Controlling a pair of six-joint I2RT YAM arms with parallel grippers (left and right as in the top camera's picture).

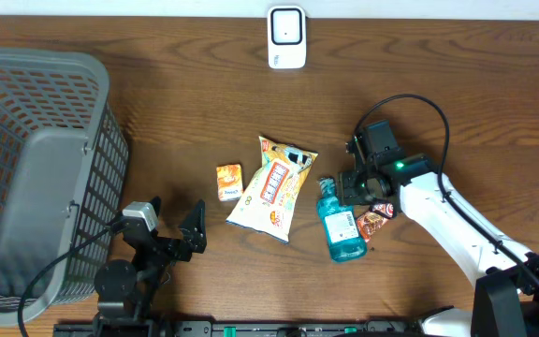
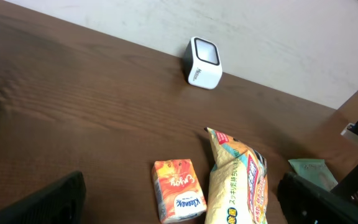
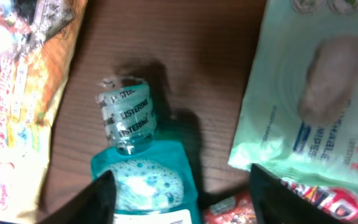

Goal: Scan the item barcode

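The white barcode scanner (image 1: 286, 37) stands at the far edge of the table, also seen in the left wrist view (image 2: 204, 62). A teal mouthwash bottle (image 1: 342, 227) lies flat in the middle right. My right gripper (image 1: 346, 187) hovers over the bottle's (image 3: 143, 180) neck end, open (image 3: 185, 205), with its fingers (image 3: 95, 200) either side of the bottle's upper body and nothing gripped. My left gripper (image 1: 170, 225) stands open near the front left, facing an orange tissue pack (image 2: 178, 190), and holds nothing (image 2: 182, 211).
A yellow snack bag (image 1: 274, 187) lies beside the tissue pack (image 1: 228, 182). A green wipes pack (image 3: 316, 93) and a red packet (image 1: 375, 223) lie right of the bottle. A large grey basket (image 1: 26, 168) fills the left side.
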